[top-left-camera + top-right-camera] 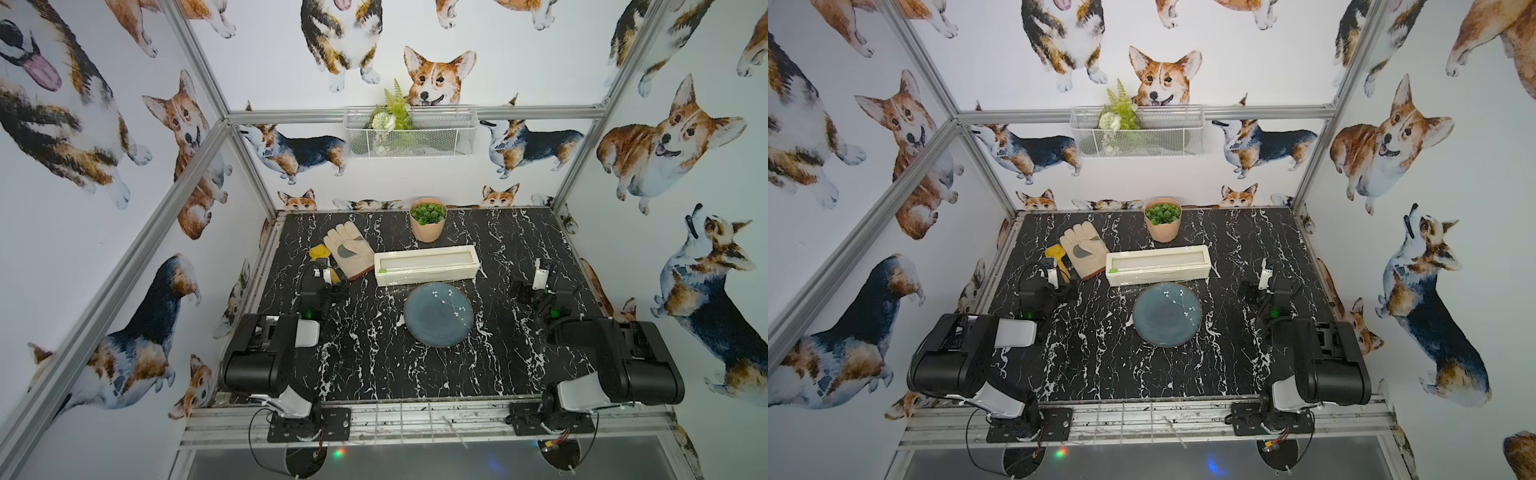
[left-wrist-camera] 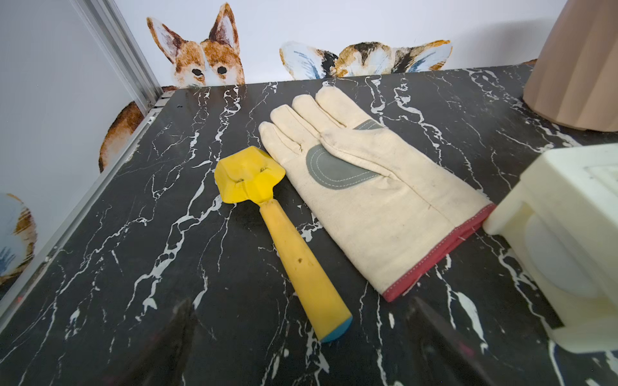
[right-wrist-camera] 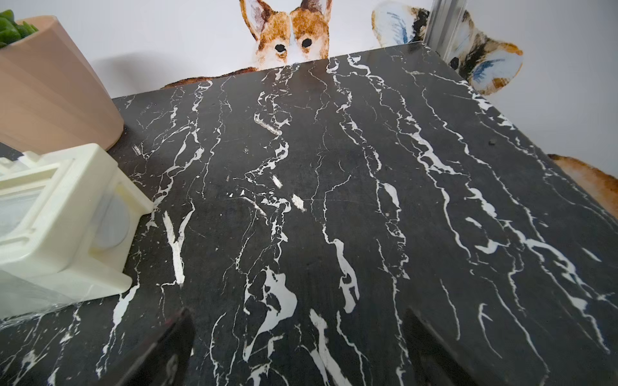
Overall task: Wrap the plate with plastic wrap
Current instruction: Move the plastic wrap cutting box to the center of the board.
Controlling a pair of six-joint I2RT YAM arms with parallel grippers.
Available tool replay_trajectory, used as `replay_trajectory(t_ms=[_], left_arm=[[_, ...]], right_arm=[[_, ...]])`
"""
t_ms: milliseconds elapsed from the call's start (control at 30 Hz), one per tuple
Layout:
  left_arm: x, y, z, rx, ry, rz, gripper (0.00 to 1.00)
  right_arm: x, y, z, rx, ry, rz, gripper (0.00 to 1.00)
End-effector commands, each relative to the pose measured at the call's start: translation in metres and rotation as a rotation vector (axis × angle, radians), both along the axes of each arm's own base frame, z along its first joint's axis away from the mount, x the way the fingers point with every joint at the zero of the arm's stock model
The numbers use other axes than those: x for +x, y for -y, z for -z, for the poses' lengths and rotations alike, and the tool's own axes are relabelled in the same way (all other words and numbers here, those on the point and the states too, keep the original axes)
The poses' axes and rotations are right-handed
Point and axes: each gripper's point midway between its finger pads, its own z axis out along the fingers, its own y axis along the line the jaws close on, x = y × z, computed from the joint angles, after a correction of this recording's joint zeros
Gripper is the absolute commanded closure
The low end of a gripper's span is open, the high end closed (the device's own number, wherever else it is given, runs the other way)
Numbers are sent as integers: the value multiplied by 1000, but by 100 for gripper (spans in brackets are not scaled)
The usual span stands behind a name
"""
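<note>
The plate lies uncovered in the middle of the worktop, just in front of the long box with the plastic wrap. The left end effector and the right end effector are both spread wide, holding nothing.

Black white-veined marble surface, centre: round blue-grey glazed plate.
Just behind the plate, lying left to right: long cream-white dispenser box, with thin transparent plastic wrap at its near face.
Just left of the box: beige canvas work glove.
Left of the glove: yellow plastic scraper.
Behind the box: ribbed pink plant pot.
Left hand is just before the scraper.
Right hand is well right of the box.
On the back wall: white wire basket.
</note>
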Motion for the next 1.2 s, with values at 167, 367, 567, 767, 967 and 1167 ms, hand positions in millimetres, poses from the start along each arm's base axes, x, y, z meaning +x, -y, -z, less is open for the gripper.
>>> replay_trajectory(t_ms=[167,367,567,767,967,1167], left_arm=[[2,0,-7,4,31,6,0],[3,0,-8,-2,31,8,0],[3,-1,-7,-12,26,14,0],[3,-2,-7,-22,27,19,0],[3,-2,-7,-22,28,18,0],[-1,-3,-9,0,52,-1,0]], right_arm=[[6,0,-12,-11,49,-6,0],[6,0,-12,-11,50,-6,0],[6,0,-11,-11,48,-6,0],[6,0,-12,-12,49,-7,0],[6,-1,-12,-14,52,-9,0],[-1,0,-15,-17,84,0,0]])
